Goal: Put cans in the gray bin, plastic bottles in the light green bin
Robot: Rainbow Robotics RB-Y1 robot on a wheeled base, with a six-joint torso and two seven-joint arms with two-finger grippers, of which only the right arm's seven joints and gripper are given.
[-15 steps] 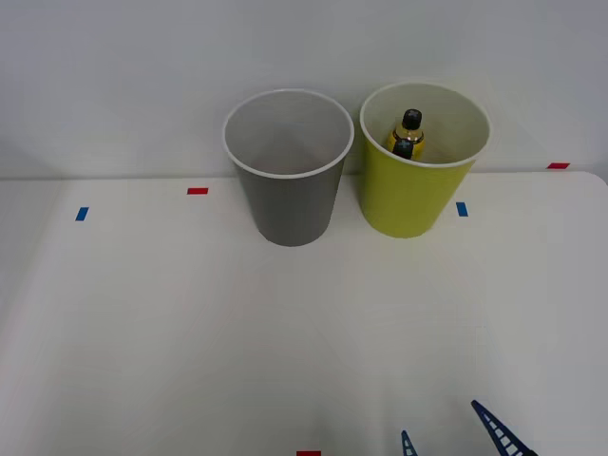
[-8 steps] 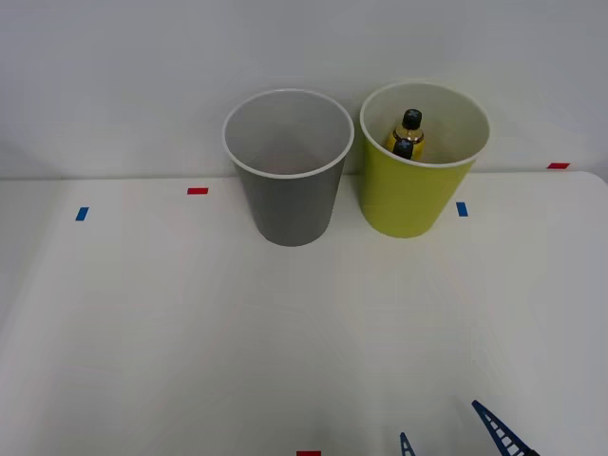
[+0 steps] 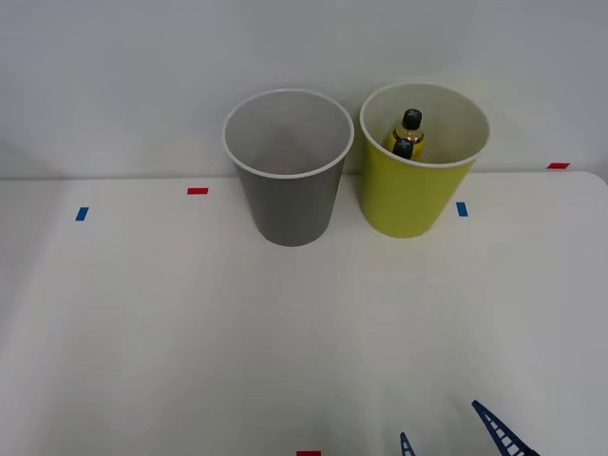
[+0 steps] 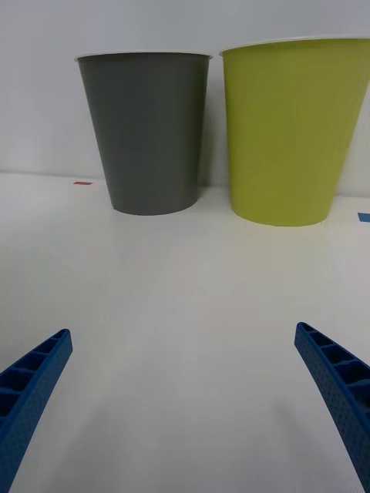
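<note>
— Nearest, what shows?
— The right gripper [image 4: 185, 400], blue fingers [image 4: 31, 385] spread apart and holding nothing, low over bare tabletop [image 3: 190, 332].
— And beyond?
— The gray bin [image 3: 288, 171], the light green bin [image 3: 418, 166] just beside it, two plastic bottles [image 3: 407, 138] inside.
— The can?
— Possibly deep in gray; its floor is hidden. Check before retracting.

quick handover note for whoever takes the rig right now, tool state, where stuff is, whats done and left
Right tool: open, holding nothing, low over the table in front of the bins.
Gray bin: upright beside the light green bin; no can visible inside from the front view.
Plastic bottles: two black caps showing inside the light green bin, so done.
Left: confirm where the can is.
</note>
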